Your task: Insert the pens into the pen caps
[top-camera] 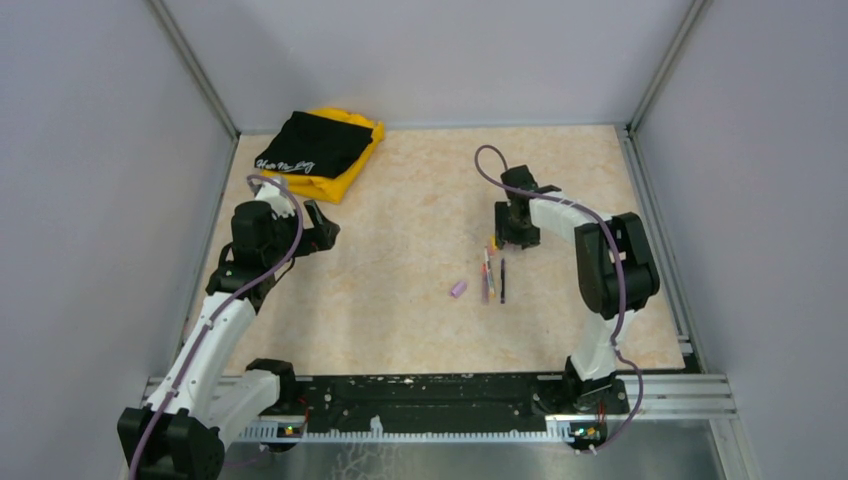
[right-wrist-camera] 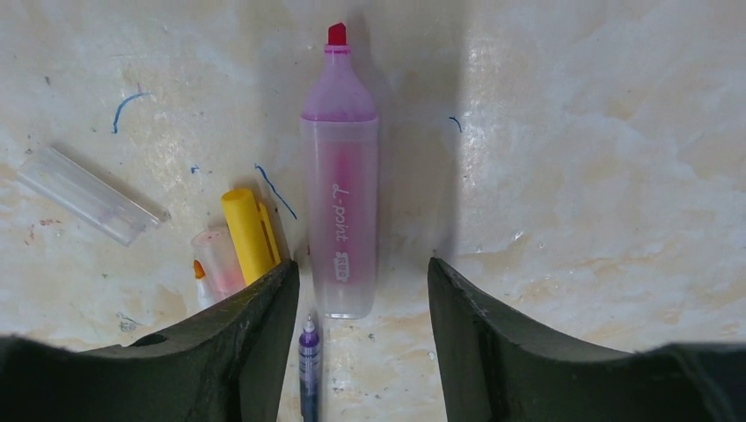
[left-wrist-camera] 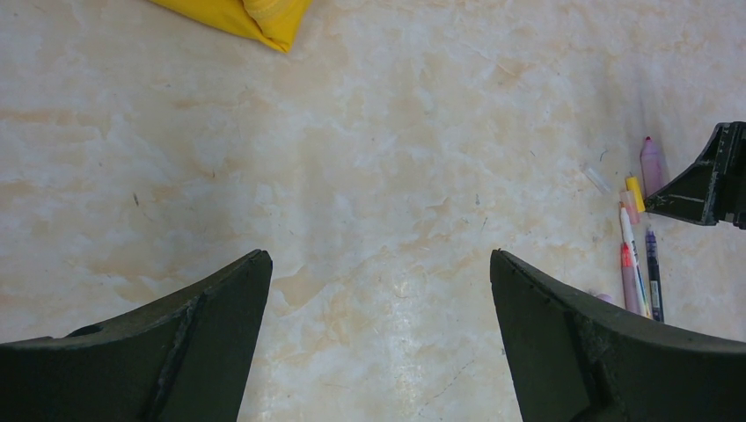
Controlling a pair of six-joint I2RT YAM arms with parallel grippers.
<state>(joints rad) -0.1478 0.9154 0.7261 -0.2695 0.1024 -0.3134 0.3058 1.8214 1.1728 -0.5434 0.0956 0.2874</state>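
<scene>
The right gripper (right-wrist-camera: 361,268) hung open above the table (top-camera: 400,250), its jaws straddling a pink highlighter (right-wrist-camera: 340,202) — apparently lined up to grasp it. Thin pens (top-camera: 490,275) lay just beside it, with the lilac cap (top-camera: 458,289) near them. The left gripper (left-wrist-camera: 378,255) hovered open, well apart.

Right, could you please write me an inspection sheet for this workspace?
Surface: pale marbled tabletop, a few blue ink marks.
Job's things: three pens lie side by side, none capped; lilac cap apart; yellow cap and pink cap together; uncapped pink highlighter, clear cap nearby.
Clutter: black and yellow cloth in far left corner.
Grippers: left gripper open over bare table; right gripper open, straddling the highlighter.
Cables: purple cable along each arm.
Surroundings: grey walls, metal frame.
</scene>
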